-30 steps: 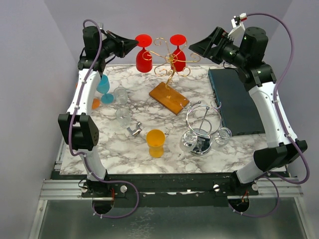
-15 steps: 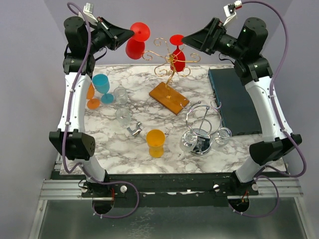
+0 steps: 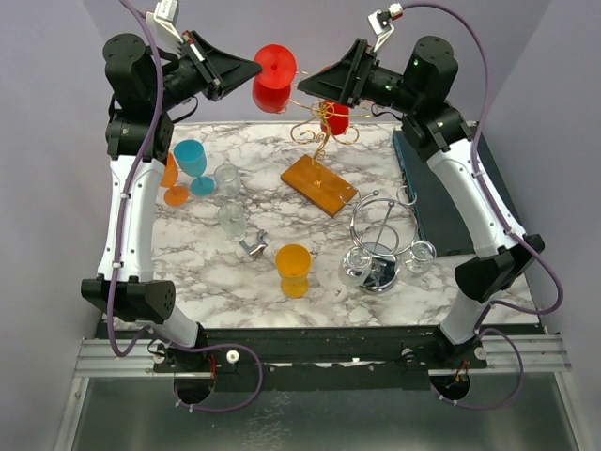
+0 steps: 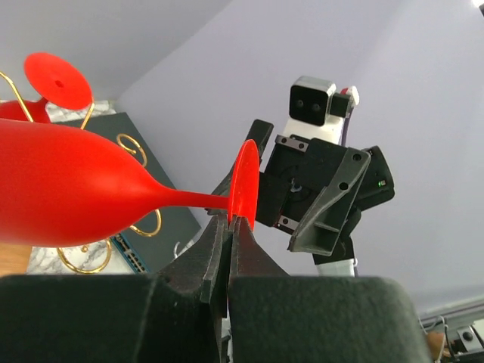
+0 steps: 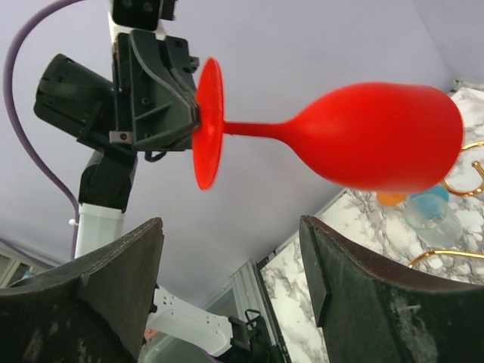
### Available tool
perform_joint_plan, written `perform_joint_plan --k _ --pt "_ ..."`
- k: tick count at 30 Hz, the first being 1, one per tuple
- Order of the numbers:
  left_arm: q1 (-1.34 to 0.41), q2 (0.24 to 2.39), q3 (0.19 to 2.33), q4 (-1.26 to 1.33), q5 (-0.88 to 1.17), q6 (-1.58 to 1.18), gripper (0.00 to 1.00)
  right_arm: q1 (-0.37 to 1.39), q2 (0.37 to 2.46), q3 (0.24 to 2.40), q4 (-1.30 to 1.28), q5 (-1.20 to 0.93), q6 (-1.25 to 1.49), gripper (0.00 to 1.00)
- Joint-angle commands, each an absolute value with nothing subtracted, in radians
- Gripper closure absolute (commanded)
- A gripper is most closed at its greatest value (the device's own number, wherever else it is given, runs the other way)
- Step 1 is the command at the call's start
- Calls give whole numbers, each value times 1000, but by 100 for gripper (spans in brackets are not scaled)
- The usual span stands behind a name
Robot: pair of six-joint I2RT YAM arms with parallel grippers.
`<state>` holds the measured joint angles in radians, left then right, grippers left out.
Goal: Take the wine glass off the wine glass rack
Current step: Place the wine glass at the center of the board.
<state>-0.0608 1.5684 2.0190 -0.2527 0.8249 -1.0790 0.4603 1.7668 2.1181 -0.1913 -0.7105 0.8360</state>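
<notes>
My left gripper [image 3: 252,68] is shut on the rim of a red wine glass's foot [image 4: 246,181], and the glass [image 3: 273,80] hangs upside down in the air, clear of the rack to its left. In the left wrist view the bowl [image 4: 68,189] stretches away to the left. The gold wire wine glass rack [image 3: 319,127] stands on a wooden base [image 3: 317,183], and a second red glass [image 3: 335,117] hangs on it. My right gripper [image 3: 315,86] is open, just right of the held glass and aimed at it. In its own view the glass [image 5: 378,136] floats above the open right gripper [image 5: 231,227].
A blue goblet [image 3: 192,162], an orange goblet [image 3: 174,188] and two clear glasses [image 3: 227,178] stand at the left. An orange cup [image 3: 293,268] sits front centre. A chrome wire rack [image 3: 380,240] with small clear glasses is to the right, beside a dark flat box [image 3: 451,193].
My left gripper has lifted the red glass higher, tilting it a little. My right arm has swung left towards it, its jaws narrowing a little.
</notes>
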Motion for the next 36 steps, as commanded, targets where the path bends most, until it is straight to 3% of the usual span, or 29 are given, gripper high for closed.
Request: perform_joint_plan --k 1,8,13,17,18,20,23,25,32,36 --pt "-116 1553 2006 -250 866 -1049 100 472 1748 2093 -95 -749 885 25" --pt "-183 1556 1999 -255 845 -1022 100 482 1740 2078 -80 -766 909 40" --pt "-201 1555 2002 -277 828 -996 100 483 1723 2065 -76 -765 917 67" --pt "-207 1558 2012 -299 818 -973 100 483 1731 2078 -71 -790 938 98" --pt "-207 1557 2016 -303 815 -969 100 482 1732 2082 -73 -793 941 99" --pt "-207 1555 2020 -312 805 -958 90 481 1731 2087 -65 -804 953 99" --pt "-204 1544 2025 -322 773 -933 58 469 1734 2105 -42 -822 994 99" --pt "-186 1539 2026 -323 756 -926 44 445 1729 2101 24 -850 1056 99" --pt "-90 1519 1973 -153 821 -982 25 333 1714 2043 328 -980 1351 100" --pt "-46 1521 1909 35 894 -1070 20 290 1713 2019 478 -1026 1503 100"
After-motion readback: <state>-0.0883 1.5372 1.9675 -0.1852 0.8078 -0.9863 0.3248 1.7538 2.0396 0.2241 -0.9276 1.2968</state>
